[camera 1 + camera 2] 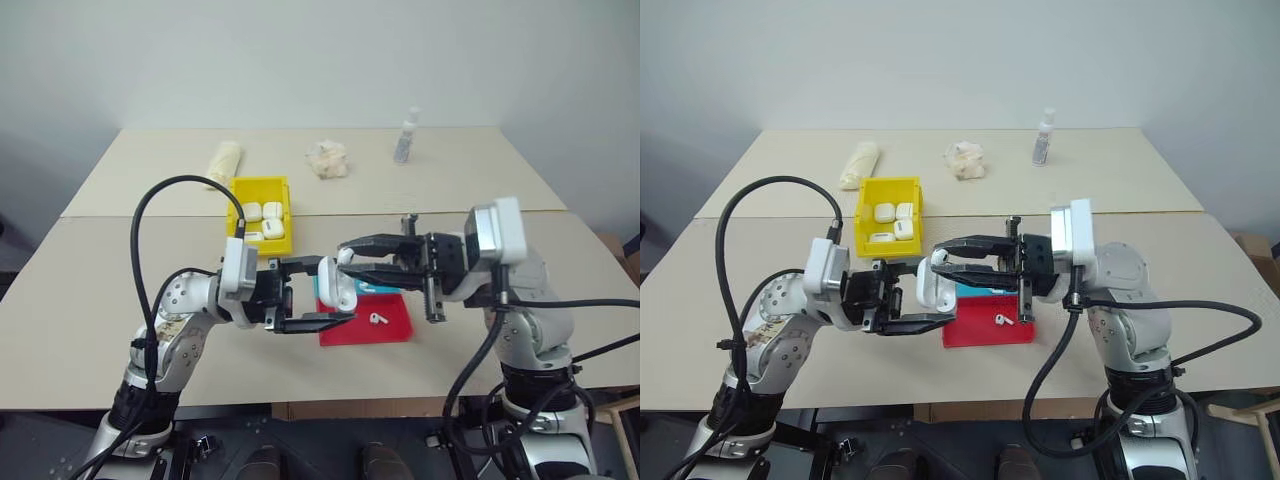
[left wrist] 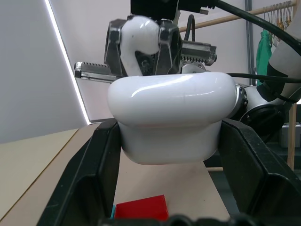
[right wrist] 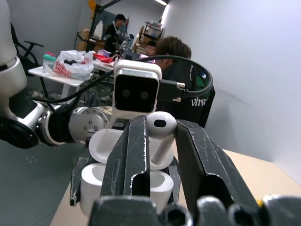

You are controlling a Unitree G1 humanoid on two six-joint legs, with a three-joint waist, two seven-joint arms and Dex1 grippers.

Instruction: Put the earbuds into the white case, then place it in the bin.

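Note:
My left gripper [image 1: 333, 292] is shut on the white case [image 1: 335, 285], holding it above the table's middle with its lid flipped open. From the right, my right gripper [image 1: 347, 260] is shut on one of the earbuds [image 1: 345, 256] and holds it at the open top of the case. In the right wrist view the earbud [image 3: 161, 129] sits between the two fingers, just over the case [image 3: 104, 141]. A second earbud [image 1: 377, 318] lies on the red tray [image 1: 395, 325] below. The yellow bin [image 1: 284, 205] stands behind the left gripper with several white cases inside.
A strip of the blue tray [image 1: 380, 288] shows behind the red tray. On the far table stand a small spray bottle [image 1: 405, 135], a crumpled cloth [image 1: 327, 159] and a beige roll [image 1: 224, 160]. People [image 3: 174, 52] are in the room behind.

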